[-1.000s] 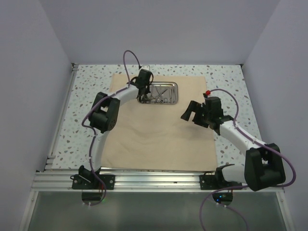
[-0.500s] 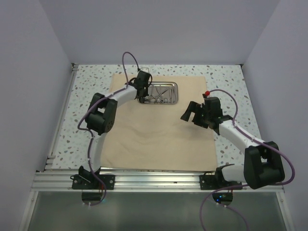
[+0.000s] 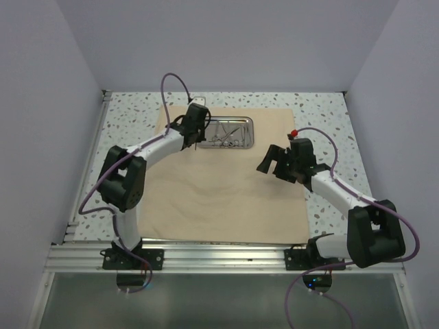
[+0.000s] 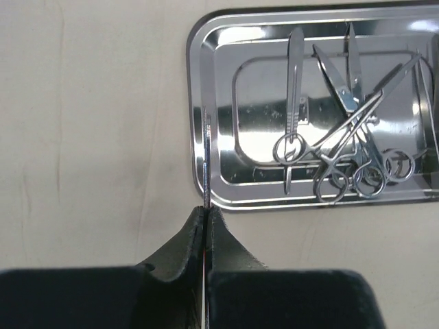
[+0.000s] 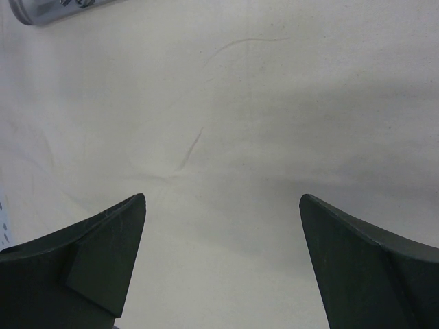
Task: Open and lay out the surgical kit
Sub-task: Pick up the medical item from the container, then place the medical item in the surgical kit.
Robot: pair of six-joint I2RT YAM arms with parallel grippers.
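Note:
The beige cloth wrap (image 3: 226, 192) lies spread flat on the table. On its far part sits the shiny steel tray (image 3: 251, 134), holding several silver scissor-like instruments (image 4: 343, 137). My left gripper (image 4: 206, 208) hangs over the tray's left rim (image 4: 195, 82), shut on a thin steel instrument (image 4: 206, 157) that shows edge-on and sticks out past the fingertips. In the top view that gripper (image 3: 197, 139) is at the tray's left end. My right gripper (image 3: 268, 162) hovers open over bare cloth (image 5: 226, 123), right of the tray, with nothing between its fingers.
The speckled tabletop (image 3: 130, 116) shows around the cloth. A small red object (image 3: 293, 131) sits by the right wrist. An aluminium rail (image 3: 219, 257) runs along the near edge, and white walls close in the sides and back.
The left gripper closed fully on the thin instrument and shifted slightly left at the tray's end, with its elbow swinging out to the left. The right arm stayed still.

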